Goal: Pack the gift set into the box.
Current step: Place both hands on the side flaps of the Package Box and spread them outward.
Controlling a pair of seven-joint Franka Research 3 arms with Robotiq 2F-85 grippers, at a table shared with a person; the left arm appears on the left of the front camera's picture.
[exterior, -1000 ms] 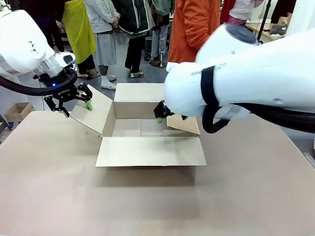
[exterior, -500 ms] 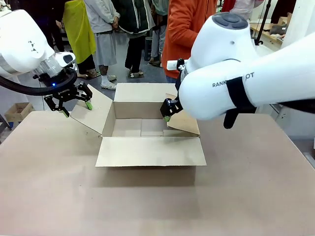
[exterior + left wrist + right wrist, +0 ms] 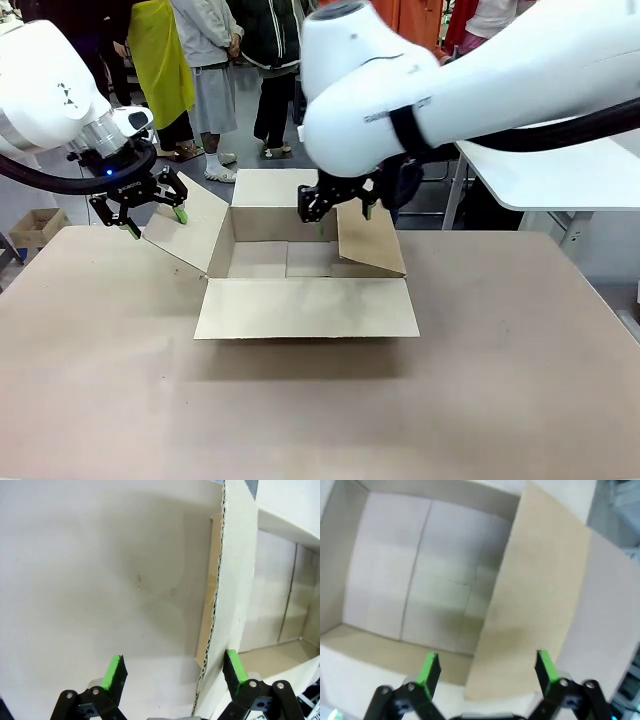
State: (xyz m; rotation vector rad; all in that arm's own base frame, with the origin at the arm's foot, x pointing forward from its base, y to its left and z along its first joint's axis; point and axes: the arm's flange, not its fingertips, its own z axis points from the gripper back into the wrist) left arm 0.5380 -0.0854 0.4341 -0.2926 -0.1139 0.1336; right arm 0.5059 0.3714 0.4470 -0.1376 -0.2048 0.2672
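Observation:
The large brown cardboard box (image 3: pixel 300 262) stands open in the middle of the table, three flaps spread, the right one leaning inward, and nothing inside. My left gripper (image 3: pixel 157 218) is open and straddles the outer edge of the left flap (image 3: pixel 187 232); in the left wrist view that flap edge (image 3: pixel 216 605) runs up between the open left gripper (image 3: pixel 174 667) fingers, close to the right pad. My right gripper (image 3: pixel 340 212) hovers open over the box's right side, above the raised right flap (image 3: pixel 368 245). The right wrist view looks down past the open right gripper (image 3: pixel 487 669) at that flap (image 3: pixel 540 605) and the bare box floor (image 3: pixel 420 565). The gift set is out of view.
Several people stand beyond the far edge of the table (image 3: pixel 500 380). A small brown carton (image 3: pixel 35 226) sits on the floor at the left. A white tabletop (image 3: pixel 560 170) lies behind at the right.
My right arm has shifted and turned its gripper near the right flap, at about the same height. The left arm and the box have not moved.

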